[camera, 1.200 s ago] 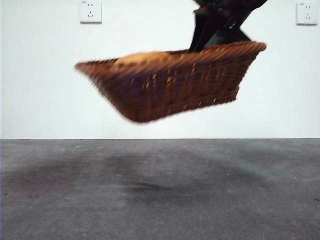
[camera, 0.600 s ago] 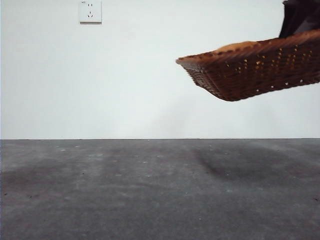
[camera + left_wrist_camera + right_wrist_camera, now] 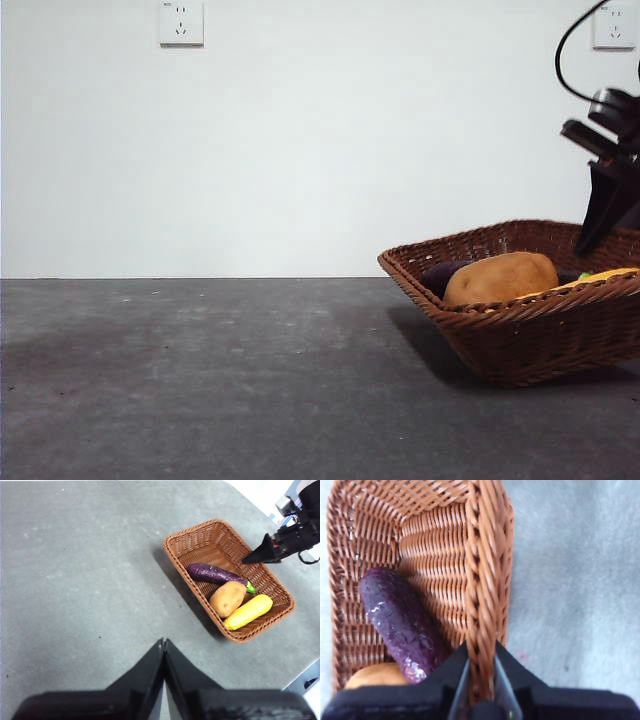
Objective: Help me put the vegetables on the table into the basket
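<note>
The reddish-brown woven wicker basket (image 3: 520, 340) is being lowered onto the dark grey matte table (image 3: 200, 380) at the lower right of the front view, holding 3 vegetables: a dark-purple eggplant (image 3: 216, 573), a tan potato (image 3: 500, 277) and a yellow bumpy oval one (image 3: 248, 611). The right gripper (image 3: 480, 666) pinches the basket's braided rim. The left gripper (image 3: 163, 647), jaws together, hangs over bare table.

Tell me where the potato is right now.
In the left wrist view the potato lies inside the basket, between the eggplant and the yellow vegetable, touching both.
</note>
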Controlling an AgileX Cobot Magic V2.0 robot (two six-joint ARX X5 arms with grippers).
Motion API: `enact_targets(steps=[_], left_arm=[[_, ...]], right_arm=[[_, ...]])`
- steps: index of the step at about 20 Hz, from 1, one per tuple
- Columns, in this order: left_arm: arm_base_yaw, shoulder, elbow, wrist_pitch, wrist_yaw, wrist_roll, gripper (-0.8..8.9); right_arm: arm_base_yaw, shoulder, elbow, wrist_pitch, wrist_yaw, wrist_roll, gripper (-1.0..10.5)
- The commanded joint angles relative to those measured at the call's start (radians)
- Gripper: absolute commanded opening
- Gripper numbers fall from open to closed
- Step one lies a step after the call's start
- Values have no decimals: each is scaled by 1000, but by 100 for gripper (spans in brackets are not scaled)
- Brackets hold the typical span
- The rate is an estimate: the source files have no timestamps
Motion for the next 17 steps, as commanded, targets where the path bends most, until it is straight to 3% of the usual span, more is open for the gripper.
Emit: enact_targets(steps=[1, 12, 17], left_arm=[[4, 3, 0, 1, -6, 27, -8], [4, 54, 0, -2, -18, 32, -8], [4, 85, 0, 14, -18, 35, -8]], right_arm=[[-2, 27, -1, 43, -16, -5, -12], [-113, 126, 0, 56, 18, -60, -12], [-90, 127, 0, 76, 3, -61, -12]])
